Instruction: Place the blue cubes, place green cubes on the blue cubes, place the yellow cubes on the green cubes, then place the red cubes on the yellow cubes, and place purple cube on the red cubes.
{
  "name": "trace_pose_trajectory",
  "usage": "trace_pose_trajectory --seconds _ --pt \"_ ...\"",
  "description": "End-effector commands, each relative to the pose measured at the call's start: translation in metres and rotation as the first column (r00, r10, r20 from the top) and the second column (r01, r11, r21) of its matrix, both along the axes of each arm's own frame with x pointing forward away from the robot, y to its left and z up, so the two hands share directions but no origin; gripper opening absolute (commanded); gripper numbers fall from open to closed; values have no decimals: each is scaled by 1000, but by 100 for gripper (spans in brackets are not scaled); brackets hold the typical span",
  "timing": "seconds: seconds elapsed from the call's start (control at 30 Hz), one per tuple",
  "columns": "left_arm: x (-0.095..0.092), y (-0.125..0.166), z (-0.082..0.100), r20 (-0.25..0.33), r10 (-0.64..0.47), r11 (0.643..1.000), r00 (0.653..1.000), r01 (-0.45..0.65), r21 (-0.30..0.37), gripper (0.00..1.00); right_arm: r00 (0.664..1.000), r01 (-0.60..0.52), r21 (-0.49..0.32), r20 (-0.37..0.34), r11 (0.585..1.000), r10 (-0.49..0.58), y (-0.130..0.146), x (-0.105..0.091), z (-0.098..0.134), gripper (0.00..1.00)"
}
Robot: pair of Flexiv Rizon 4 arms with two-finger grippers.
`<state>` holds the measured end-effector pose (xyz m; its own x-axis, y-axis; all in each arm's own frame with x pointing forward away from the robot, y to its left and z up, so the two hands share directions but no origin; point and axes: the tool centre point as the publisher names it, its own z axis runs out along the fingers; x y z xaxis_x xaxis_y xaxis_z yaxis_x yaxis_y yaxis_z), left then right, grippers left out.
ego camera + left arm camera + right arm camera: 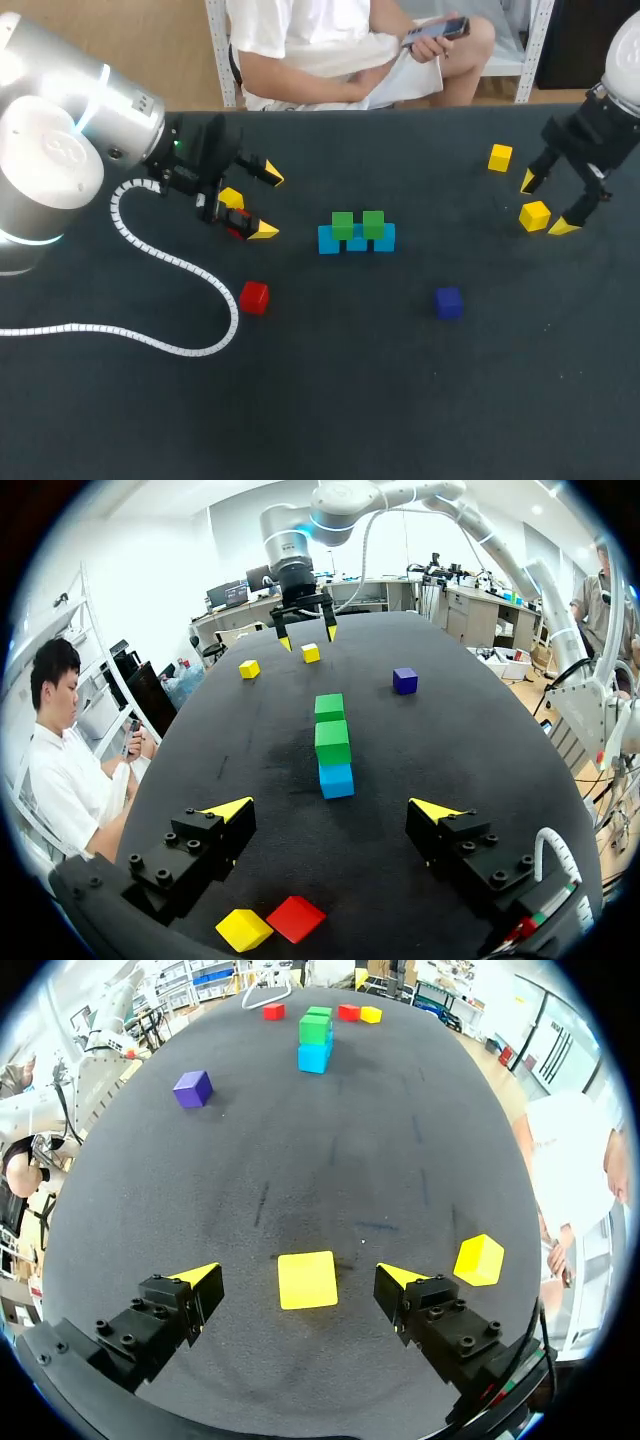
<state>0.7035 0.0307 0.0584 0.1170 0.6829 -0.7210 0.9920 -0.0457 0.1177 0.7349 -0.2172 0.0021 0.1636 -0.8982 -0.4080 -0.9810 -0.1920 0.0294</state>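
**Head view.** Near the middle of the dark bench (330,400) stands a row of 3 light-blue plastic cubes (356,242), with small gaps between them. It carries 2 green cubes (343,225) side by side, which cover part of the middle blue one. From the row, a lone red cube (254,297) lies at 8 o'clock and a purple cube (448,302) at 4 o'clock, both well apart from it. At 9 o'clock the left hand (266,205) hangs with its fingers spread. A small yellow cube (231,198) sits behind its tips, and a second red cube (237,229) is mostly hidden by the lower finger. At 3 o'clock the right hand (546,204) is also spread, over a near yellow cube (534,215). A far yellow cube (500,157) lies at 2 o'clock.

**Left wrist view.** The fingers are wide apart and grip nothing. The small yellow cube and second red cube lie touching just under the hand. The row is seen end-on at the hand's 12 o'clock, so only 1 blue cube shows.

**Right wrist view.** The near yellow cube rests flat between the parted fingers, with a gap on each side. The far yellow cube lies just beside the hand.
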Motion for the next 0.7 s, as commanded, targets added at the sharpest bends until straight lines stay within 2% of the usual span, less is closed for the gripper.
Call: trace_pose_trajectory --seconds 0.03,0.33,0.4,0.43,0.47,0.5,0.57,0.7 --pt "2 0 0 -3 -2 1000 1000 2 4 100 1000 2 -7 3 1000 -2 1 1 -1 100" --pt "2 0 0 -3 -2 1000 1000 2 4 100 1000 7 -16 1 1000 -7 2 4 -5 98" --pt "2 0 0 -3 -2 1000 1000 2 4 100 1000 8 -17 -2 1000 -8 2 4 -6 87" --pt "2 0 0 -3 -2 1000 1000 2 4 100 1000 8 -16 -4 1000 -8 2 4 -6 76" --pt "2 0 0 -3 -2 1000 1000 2 4 100 1000 9 -16 -5 1000 -9 3 4 -6 57" --pt "2 0 0 -3 -2 1000 1000 2 4 100 1000 9 -16 -6 1000 -9 3 4 -7 49" --pt "2 0 0 -3 -2 1000 1000 2 4 100 1000 9 -16 -9 1000 -9 3 4 -7 42" --pt "2 0 0 -3 -2 1000 1000 2 4 100 1000 11 -16 -11 1000 -11 2 3 -8 34"
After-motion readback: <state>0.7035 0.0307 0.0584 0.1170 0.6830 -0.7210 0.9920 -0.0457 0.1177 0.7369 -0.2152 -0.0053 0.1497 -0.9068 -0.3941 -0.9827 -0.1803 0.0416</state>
